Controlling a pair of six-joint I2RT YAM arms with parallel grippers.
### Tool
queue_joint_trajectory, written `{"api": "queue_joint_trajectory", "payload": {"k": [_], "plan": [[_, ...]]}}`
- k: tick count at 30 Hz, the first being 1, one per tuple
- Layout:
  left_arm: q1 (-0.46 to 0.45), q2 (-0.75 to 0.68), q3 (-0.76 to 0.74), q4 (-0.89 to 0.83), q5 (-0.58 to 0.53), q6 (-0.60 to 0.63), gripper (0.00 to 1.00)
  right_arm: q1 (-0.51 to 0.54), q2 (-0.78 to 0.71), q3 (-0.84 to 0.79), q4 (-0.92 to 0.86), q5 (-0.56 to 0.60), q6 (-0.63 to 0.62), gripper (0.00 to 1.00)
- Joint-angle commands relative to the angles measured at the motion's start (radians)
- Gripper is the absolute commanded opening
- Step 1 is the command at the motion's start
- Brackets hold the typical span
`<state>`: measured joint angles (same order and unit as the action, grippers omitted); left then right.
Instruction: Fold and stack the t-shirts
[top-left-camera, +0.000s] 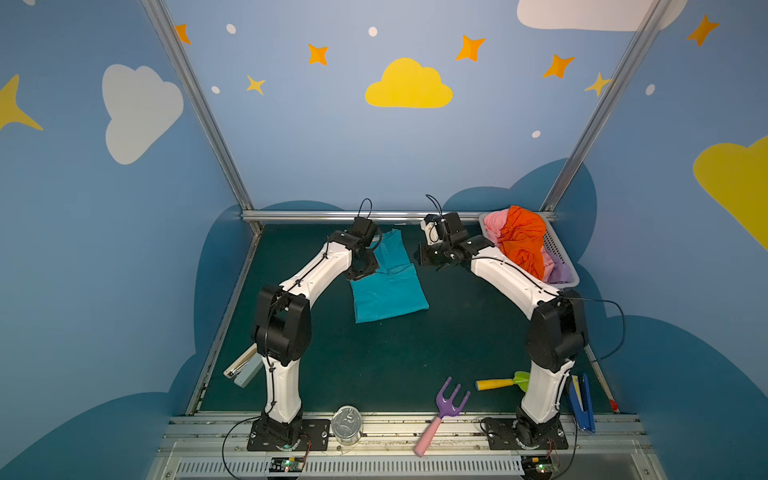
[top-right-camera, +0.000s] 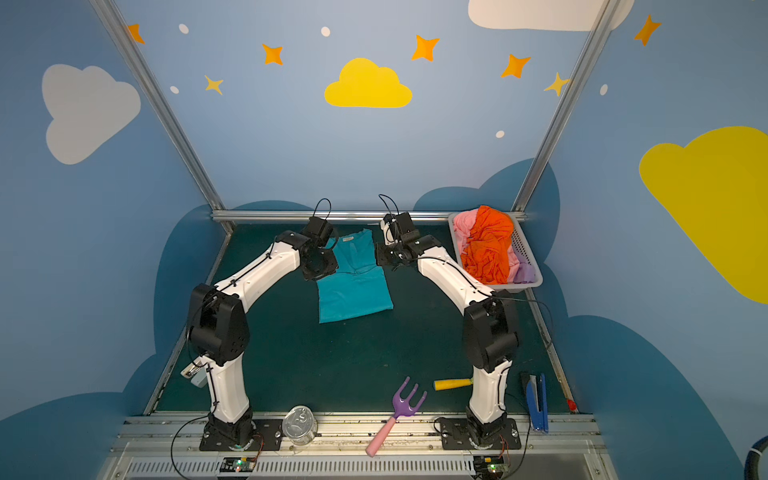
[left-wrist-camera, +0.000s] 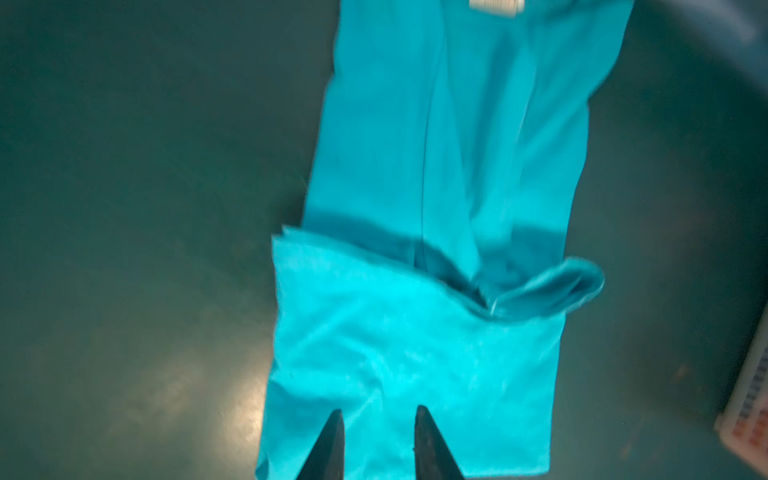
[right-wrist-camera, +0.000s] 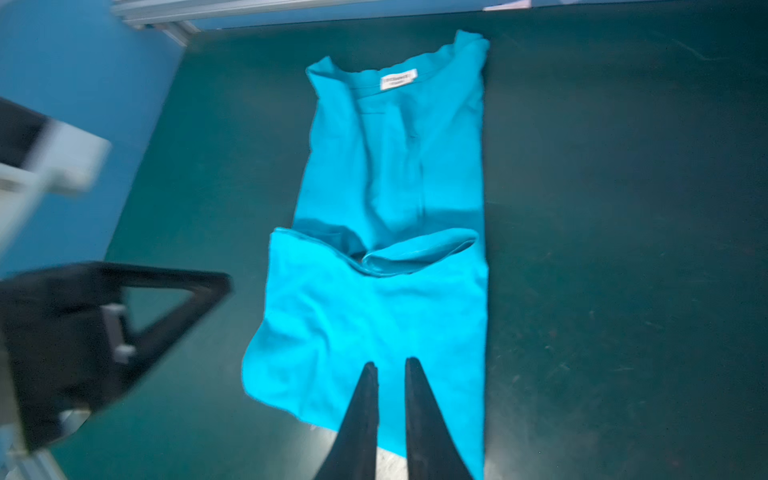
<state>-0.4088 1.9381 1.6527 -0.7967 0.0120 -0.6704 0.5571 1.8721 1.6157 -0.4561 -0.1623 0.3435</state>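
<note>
A teal t-shirt (top-left-camera: 388, 291) (top-right-camera: 353, 291) lies on the dark green mat. Its sides are folded in and its lower half is folded up over the middle (left-wrist-camera: 415, 353) (right-wrist-camera: 374, 311). No chest print shows; the collar label faces up. My left gripper (top-left-camera: 362, 268) (left-wrist-camera: 379, 409) hovers over the shirt's left edge, open, with nothing between the fingers. My right gripper (top-left-camera: 432, 257) (right-wrist-camera: 391, 361) hangs just right of the shirt's upper half, its fingers a narrow gap apart and empty. Orange (top-left-camera: 523, 241), pink (top-left-camera: 494, 222) and lilac (top-left-camera: 559, 272) t-shirts lie crumpled in the basket.
The white slotted basket (top-left-camera: 561, 253) stands at the back right corner. Near the front edge lie a tin can (top-left-camera: 347, 424), a purple-pink toy fork (top-left-camera: 442, 411), a yellow-handled trowel (top-left-camera: 503, 382) and a blue stapler (top-left-camera: 582, 403). A grey stapler (top-left-camera: 243, 368) sits at the left edge.
</note>
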Motion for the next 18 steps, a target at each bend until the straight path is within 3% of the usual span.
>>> {"api": "queue_joint_trajectory", "payload": {"k": [1, 9, 18], "plan": [[0.007, -0.013, -0.073, 0.102, 0.055, -0.035, 0.28, 0.034, 0.043, -0.06, 0.03, -0.045, 0.01, 0.13], [0.006, 0.149, -0.001, 0.156, 0.144, -0.036, 0.27, 0.053, 0.274, 0.07, -0.016, -0.222, 0.027, 0.11], [0.091, 0.42, 0.357, 0.065, 0.178, 0.013, 0.26, -0.042, 0.587, 0.463, -0.065, -0.338, 0.097, 0.11]]}}
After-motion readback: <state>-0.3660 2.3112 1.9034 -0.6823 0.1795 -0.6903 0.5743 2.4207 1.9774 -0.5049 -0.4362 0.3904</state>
